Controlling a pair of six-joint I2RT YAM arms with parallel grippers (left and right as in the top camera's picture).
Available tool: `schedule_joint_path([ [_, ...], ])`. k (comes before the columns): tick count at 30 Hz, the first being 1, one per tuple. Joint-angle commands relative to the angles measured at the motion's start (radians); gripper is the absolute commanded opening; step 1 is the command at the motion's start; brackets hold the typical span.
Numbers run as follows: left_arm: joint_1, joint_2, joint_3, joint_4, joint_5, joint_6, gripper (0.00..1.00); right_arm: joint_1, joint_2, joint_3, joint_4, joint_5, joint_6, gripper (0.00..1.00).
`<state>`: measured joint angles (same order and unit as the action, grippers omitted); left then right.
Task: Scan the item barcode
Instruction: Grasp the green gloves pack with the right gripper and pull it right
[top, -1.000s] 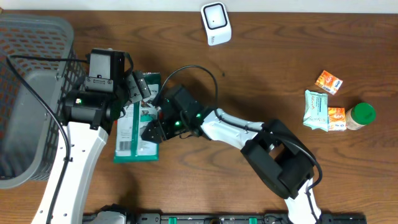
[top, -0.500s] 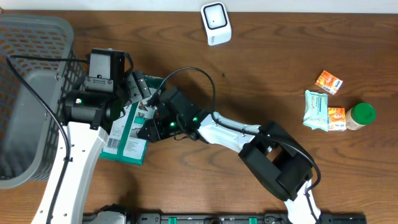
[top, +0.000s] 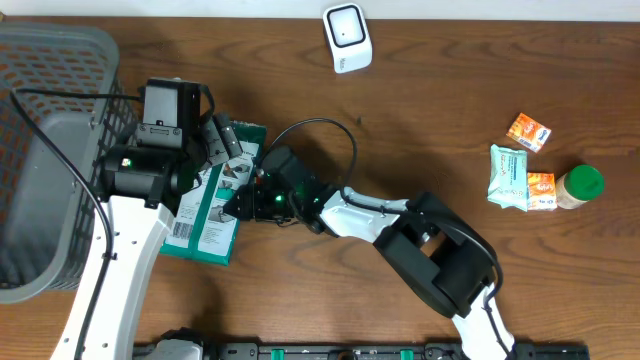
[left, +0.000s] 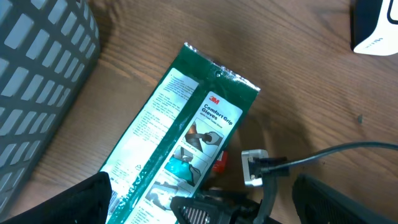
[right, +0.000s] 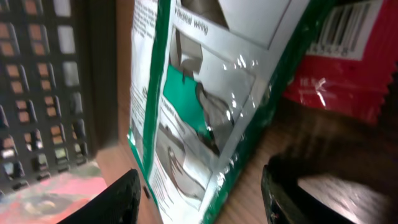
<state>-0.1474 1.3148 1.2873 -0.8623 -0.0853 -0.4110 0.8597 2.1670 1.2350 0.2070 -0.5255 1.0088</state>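
The item is a green 3M glove packet (top: 208, 205) lying slanted on the table beside the basket, with a barcode patch (top: 182, 232) at its lower left corner. My left gripper (top: 205, 160) hovers over it, open; the left wrist view shows the packet (left: 180, 124) below wide-spread fingers (left: 81, 199). My right gripper (top: 240, 203) sits low at the packet's right edge. In the right wrist view the packet (right: 199, 106) lies between its spread fingers (right: 115, 199), with bare wood left on the right side. The white scanner (top: 347, 38) stands at the far edge.
A grey mesh basket (top: 50, 150) fills the left side, close to the packet. A red packet (right: 348, 50) with a barcode lies just beyond the green one. At the right are an orange box (top: 528, 131), a wipes pack (top: 508, 177) and a green-lidded jar (top: 580, 186).
The green packet has turned from straight to slanted, its lower end swinging left toward the basket. The right gripper slid slightly along its edge. The left arm stayed still.
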Motion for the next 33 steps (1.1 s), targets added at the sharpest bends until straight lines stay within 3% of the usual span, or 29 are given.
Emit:
schedule_joint_path([
  [1, 0.002, -0.002, 0.013, 0.0, -0.013, 0.013, 0.93, 0.003, 0.065, -0.013, 0.045, 0.016, 0.14, 0.55],
  [8, 0.002, -0.002, 0.013, 0.0, -0.013, 0.013, 0.93, 0.005, 0.142, -0.013, 0.233, -0.013, 0.232, 0.35],
  [10, 0.002, -0.002, 0.013, 0.0, -0.013, 0.013, 0.93, 0.004, 0.143, -0.013, 0.227, 0.019, 0.206, 0.17],
  [11, 0.002, -0.002, 0.013, 0.0, -0.013, 0.013, 0.93, 0.004, 0.143, -0.013, 0.227, 0.025, 0.16, 0.02],
  [21, 0.002, -0.002, 0.013, 0.0, -0.013, 0.013, 0.93, -0.024, 0.036, -0.013, 0.168, -0.164, -0.061, 0.01],
  [26, 0.002, -0.002, 0.013, 0.0, -0.013, 0.013, 0.93, -0.052, -0.111, -0.013, -0.035, -0.325, -0.246, 0.01],
  [33, 0.002, -0.002, 0.013, 0.0, -0.013, 0.013, 0.93, -0.16, -0.3, -0.013, -0.507, -0.433, -0.736, 0.01],
])
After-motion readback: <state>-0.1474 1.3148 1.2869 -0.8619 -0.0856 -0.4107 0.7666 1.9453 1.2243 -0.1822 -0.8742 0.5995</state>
